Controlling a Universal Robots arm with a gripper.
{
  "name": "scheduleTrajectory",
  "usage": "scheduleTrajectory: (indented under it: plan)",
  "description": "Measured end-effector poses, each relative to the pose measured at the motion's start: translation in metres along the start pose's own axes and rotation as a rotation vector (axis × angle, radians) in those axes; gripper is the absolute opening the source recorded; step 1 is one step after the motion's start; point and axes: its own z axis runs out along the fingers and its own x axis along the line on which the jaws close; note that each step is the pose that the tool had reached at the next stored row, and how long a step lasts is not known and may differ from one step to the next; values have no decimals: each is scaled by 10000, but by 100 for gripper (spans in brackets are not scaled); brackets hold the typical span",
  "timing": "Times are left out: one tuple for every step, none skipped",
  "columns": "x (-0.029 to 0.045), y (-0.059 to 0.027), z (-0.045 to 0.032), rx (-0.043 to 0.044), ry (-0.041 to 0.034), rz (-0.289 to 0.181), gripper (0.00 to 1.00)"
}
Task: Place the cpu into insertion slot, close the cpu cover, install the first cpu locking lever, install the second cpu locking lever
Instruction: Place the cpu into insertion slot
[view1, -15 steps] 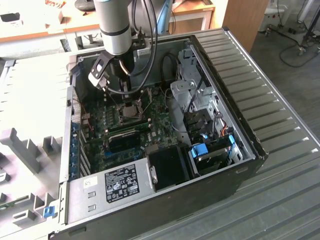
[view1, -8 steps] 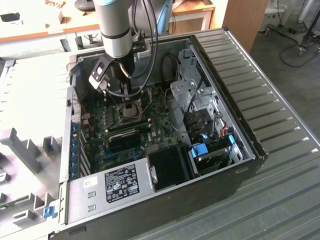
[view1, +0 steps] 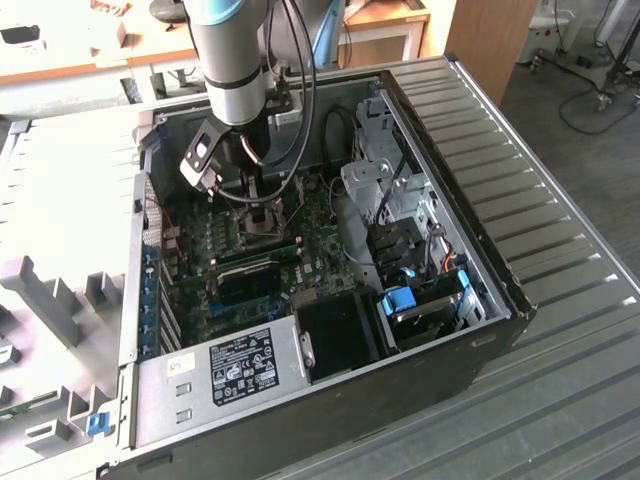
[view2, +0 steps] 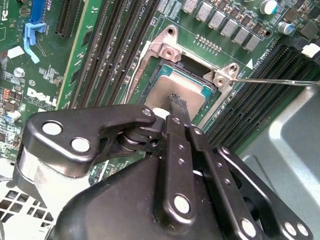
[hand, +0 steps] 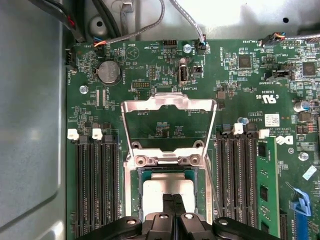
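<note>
Holding black end effector (hand: 174, 199) fingers pressed together, gripping nothing, tips hanging right over the small flat silvery-grey square cpu (hand: 155, 190); contact unclear. Lying flat inside the square dark metal-rimmed insertion slot (hand: 199, 192) on the green motherboard (hand: 150, 65). Resting swung open beyond the slot's hinge edge: thin silvery metal-frame cpu cover (hand: 170, 102). Sticking out beside the slot: thin wire lever (view2: 275, 80).

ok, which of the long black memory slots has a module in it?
The one holding the long green memory module, outermost from the square metal-rimmed insertion slot on the blue plastic clip side. The other slots sit bare black.
</note>
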Motion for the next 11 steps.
scheduleTrajectory:
  plan:
    - [0, 0, 0, 1, -1, 0, 11]
    - [0, 0, 0, 1, -2, 0, 11]
    - [0, 0, 0, 2, -1, 0, 11]
    - [0, 0, 1, 0, 0, 0, 11]
    - [0, 0, 1, 0, 0, 1, 11]
    - [4, 0, 2, -1, 2, 1, 11]
    - [10, 0, 2, -1, 2, 1, 11]
    - [16, -1, 2, 0, 0, 1, 11]
    - [18, -1, 2, 0, 1, 0, 11]
    - [18, -1, 3, 0, 1, -1, 11]
    - [19, -1, 8, -1, 4, -1, 11]
